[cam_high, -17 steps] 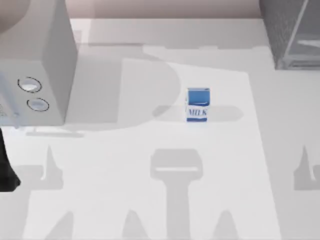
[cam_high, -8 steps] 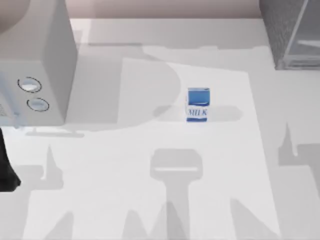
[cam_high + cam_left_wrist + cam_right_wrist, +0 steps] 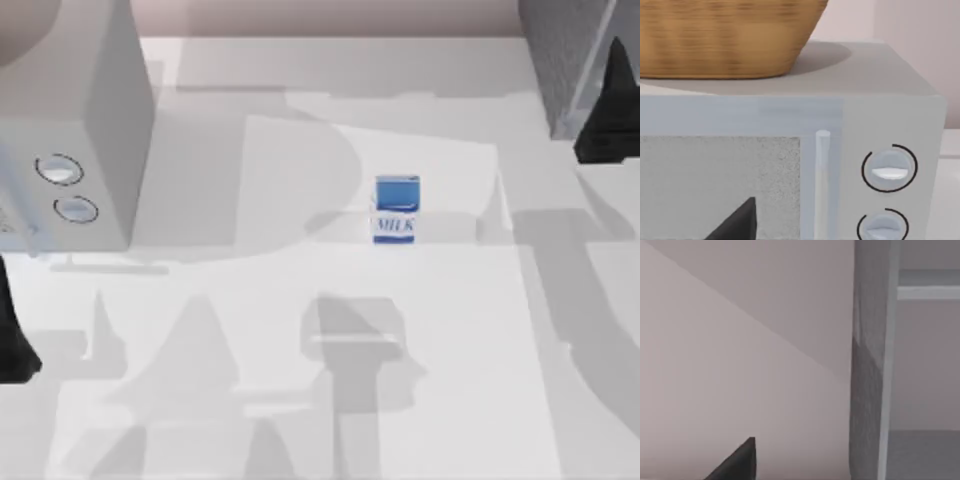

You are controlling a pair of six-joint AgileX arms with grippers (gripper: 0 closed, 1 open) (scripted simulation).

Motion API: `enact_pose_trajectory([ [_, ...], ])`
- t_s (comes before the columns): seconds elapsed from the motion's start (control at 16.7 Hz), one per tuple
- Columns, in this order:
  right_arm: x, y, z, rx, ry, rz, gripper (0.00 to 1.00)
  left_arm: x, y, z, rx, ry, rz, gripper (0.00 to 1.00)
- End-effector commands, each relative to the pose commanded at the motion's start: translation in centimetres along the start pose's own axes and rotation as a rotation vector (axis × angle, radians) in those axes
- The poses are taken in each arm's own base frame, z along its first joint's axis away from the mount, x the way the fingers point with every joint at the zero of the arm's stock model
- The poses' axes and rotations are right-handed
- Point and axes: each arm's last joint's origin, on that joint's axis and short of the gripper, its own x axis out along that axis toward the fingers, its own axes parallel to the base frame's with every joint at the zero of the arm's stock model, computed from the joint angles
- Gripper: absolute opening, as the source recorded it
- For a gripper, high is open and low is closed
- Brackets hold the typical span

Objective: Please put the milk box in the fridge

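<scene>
The milk box (image 3: 397,209) stands upright mid-surface, well apart from the fridge (image 3: 570,60) at far right, where the right end effector (image 3: 607,110) sits nearer than the left end effector (image 3: 12,335); neither's finger spread is discernible.

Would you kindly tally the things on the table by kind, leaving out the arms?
Milk box: 1
Fridge: 1
Light grey box with two dials: 1
Wicker basket, on top of that box: 1
Total: 4
</scene>
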Motion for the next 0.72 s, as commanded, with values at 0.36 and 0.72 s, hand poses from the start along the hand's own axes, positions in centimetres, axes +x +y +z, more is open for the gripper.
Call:
enact_pose_trajectory([
  [0.36, 5.9, 8.5, -6.9, 0.013, 0.027, -0.011, 1.00, 0.0, 0.0, 0.0, 0.000, 0.000, 0.000, 1.00],
  [0.72, 5.8, 14.9, -17.7, 0.001, 0.073, -0.032, 1.00, 0.0, 0.0, 0.0, 0.000, 0.000, 0.000, 1.00],
])
